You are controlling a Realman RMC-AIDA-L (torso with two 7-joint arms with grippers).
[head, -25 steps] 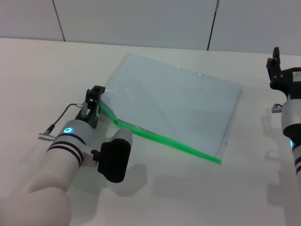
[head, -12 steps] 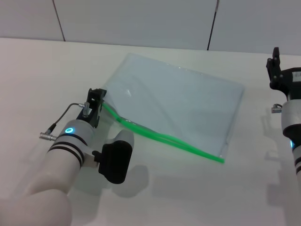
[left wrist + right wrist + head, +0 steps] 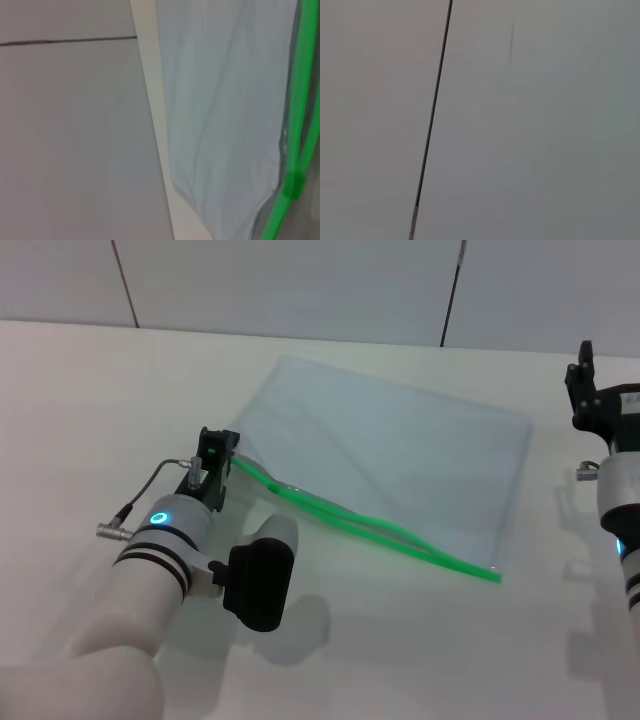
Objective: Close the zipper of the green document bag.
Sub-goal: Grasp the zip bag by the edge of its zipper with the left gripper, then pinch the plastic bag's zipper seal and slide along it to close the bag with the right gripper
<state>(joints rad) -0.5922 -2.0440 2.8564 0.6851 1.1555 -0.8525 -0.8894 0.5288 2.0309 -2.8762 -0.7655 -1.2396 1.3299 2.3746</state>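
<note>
The green document bag (image 3: 390,455) lies flat on the white table, a pale translucent pouch turned at an angle. Its zipper (image 3: 380,530) is the bright green strip along the near edge, and it shows as two strands parted along its middle. My left gripper (image 3: 215,452) is at the zipper's left end, shut on it, with green showing between the fingers. The left wrist view shows the bag (image 3: 225,100), two green zipper strips (image 3: 300,100) and a small green block (image 3: 295,185) where they meet. My right gripper (image 3: 590,390) is parked upright at the far right, away from the bag.
The white table (image 3: 100,420) stretches to the left of the bag and in front of it. Grey wall panels (image 3: 300,280) rise behind the table's far edge. The right wrist view holds only the wall (image 3: 520,125) with a dark seam.
My left gripper has moved right and slightly nearer, and the whole bag has slid right with it. The zipper's right end now lies farther right. The right arm is still.
</note>
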